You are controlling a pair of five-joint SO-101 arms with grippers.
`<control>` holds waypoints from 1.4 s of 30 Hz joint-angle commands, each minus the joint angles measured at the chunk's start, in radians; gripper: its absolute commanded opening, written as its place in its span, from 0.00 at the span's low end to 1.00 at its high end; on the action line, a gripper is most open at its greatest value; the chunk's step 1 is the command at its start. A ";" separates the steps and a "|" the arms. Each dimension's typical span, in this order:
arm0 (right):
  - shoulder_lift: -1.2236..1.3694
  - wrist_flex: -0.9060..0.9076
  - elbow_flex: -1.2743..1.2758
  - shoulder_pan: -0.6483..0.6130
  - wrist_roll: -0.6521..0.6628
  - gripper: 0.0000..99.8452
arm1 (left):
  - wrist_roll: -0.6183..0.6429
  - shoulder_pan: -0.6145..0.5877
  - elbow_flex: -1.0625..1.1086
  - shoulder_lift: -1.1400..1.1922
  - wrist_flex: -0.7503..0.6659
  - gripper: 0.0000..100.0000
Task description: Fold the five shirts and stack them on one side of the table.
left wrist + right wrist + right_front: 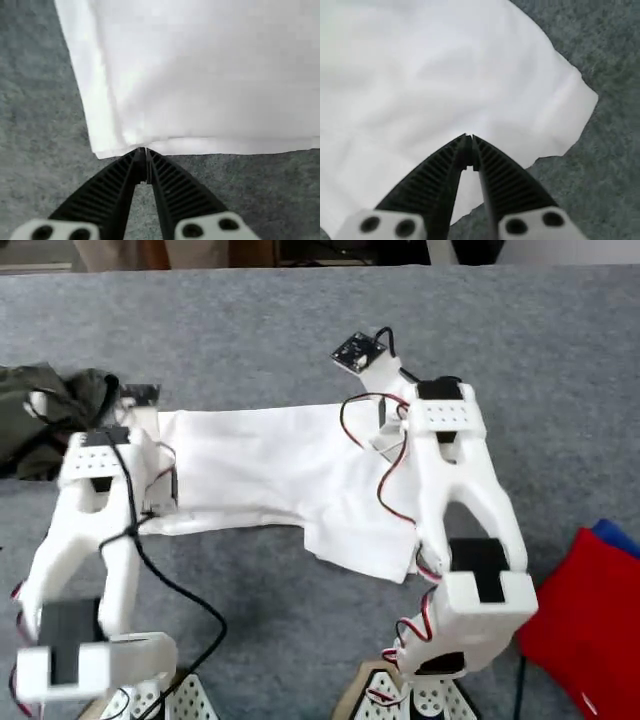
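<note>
Grey bench. Olive shirt is bunched in a heap just outside the left fingers, on the side away from the right arm, running up against and under the left gripper's white body. Red shirt lies well apart from the right fingers, back by that arm's base on its outer side, with a blue cloth poking out from its far edge. A small dark board with a wire sits just past the right fingers, off the cloth. Red and black wires loop over the right arm above the cloth.

White shirt lies flat between the two sets of fingers. Its long axis runs from one set to the other, across the bench. A folded side edge sits at the left fingers, and a looser flap hangs toward the arm bases near the right arm.

Left fingers are clenched, tips right at the shirt's hem corner. Right fingers are clenched too, tips down on the cloth near a rumpled corner. Can't tell whether either set actually pinches fabric.
</note>
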 commanded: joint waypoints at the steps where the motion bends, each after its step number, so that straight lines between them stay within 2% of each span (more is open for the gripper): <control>1: 0.082 -0.031 -0.081 0.008 0.003 0.00 | 0.008 -0.003 -0.097 -0.157 0.025 0.02; 5: 0.237 -0.002 -0.197 0.001 0.003 0.00 | 0.043 -0.003 -0.074 -0.180 -0.106 0.02; 8: 0.338 0.060 -0.303 -0.002 0.003 0.00 | 0.068 0.000 0.012 -0.082 -0.245 0.02; 10: 0.394 0.101 -0.377 -0.001 -0.009 0.00 | 0.066 0.018 0.044 0.021 -0.273 0.02; 15: 0.493 0.183 -0.553 0.005 -0.035 0.00 | 0.032 0.044 0.032 0.216 -0.190 0.02; 19: 0.572 0.252 -0.690 0.005 -0.034 0.00 | -0.029 0.037 0.032 0.222 -0.106 0.02; 29: 0.694 0.503 -1.032 0.015 -0.028 0.00 | -0.126 -0.046 0.023 0.033 0.021 0.02; 35: 0.650 0.700 -1.282 -0.004 0.003 0.00 | -0.115 -0.005 -0.048 -0.145 0.100 0.02; 38: 0.648 0.741 -1.359 0.002 -0.005 0.00 | -0.063 0.009 -0.080 -0.176 0.083 0.02; 42: 0.644 0.747 -1.320 0.004 -0.091 0.00 | -0.043 0.006 -0.078 -0.074 -0.031 0.03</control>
